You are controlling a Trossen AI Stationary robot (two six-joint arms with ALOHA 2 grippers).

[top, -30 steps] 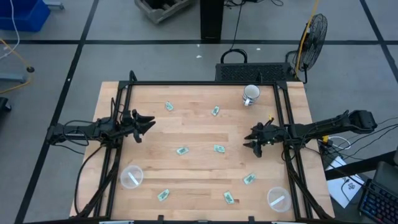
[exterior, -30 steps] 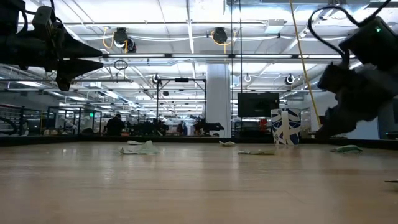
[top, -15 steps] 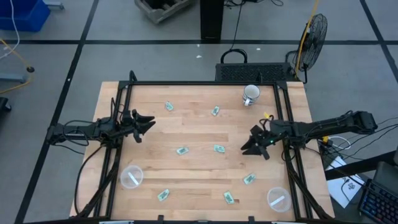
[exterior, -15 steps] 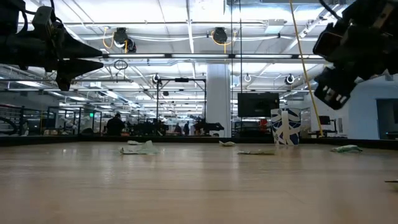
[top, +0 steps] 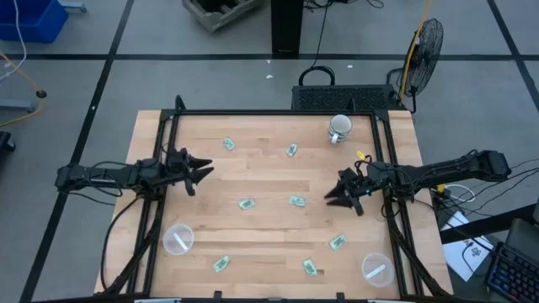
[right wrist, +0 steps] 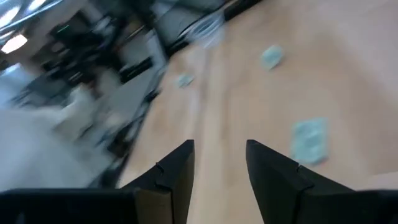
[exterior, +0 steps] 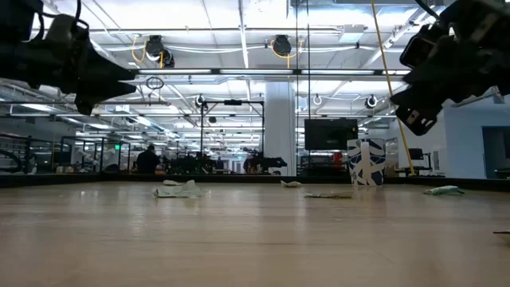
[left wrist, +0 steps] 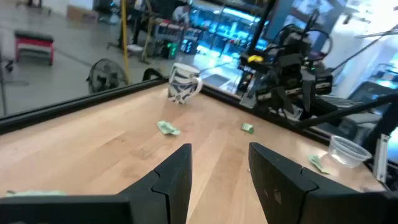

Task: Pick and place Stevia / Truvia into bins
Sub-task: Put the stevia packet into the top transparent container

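1. pale wood is filling the high view: the worktop (top: 269,227) is carrying the green-and-white sachets scattered across it, none in a pincer. the right pincer (top: 332,195) is hanging over the right half, fingers parted with nothing between them. the nearest sachet (top: 296,201) is lying just beside its tips, toward the worktop's middle, and another sachet (top: 246,204) is lying further on, between the arms. the left pincer (top: 205,171) is waiting open and empty over the left side, well apart from both. the right arm is plainly the nearer one. one clear cup (top: 178,239) is sitting at the front left and the other cup (top: 377,269) at the front right; a white strip is lying in each, though what it is i cannot tell. a white mug (top: 339,128) is standing at the back.

2. in the low view, both arms are hanging well above the surface, and several sachets are lying flat along the far part of the worktop.

3. in the left wrist view, the left pincer's fingers (left wrist: 177,177) are standing apart around bare wood, with sachets far ahead.

4. in the right wrist view, the right fingers (right wrist: 180,171) are spreading apart, and a pale green sachet (right wrist: 309,140) is lying ahead and off to one side of the gap rather than between them. its long axis seems to run roughly along the reach, though blur is making that uncertain. i judge the coming move needs a sideways shift before the descent.
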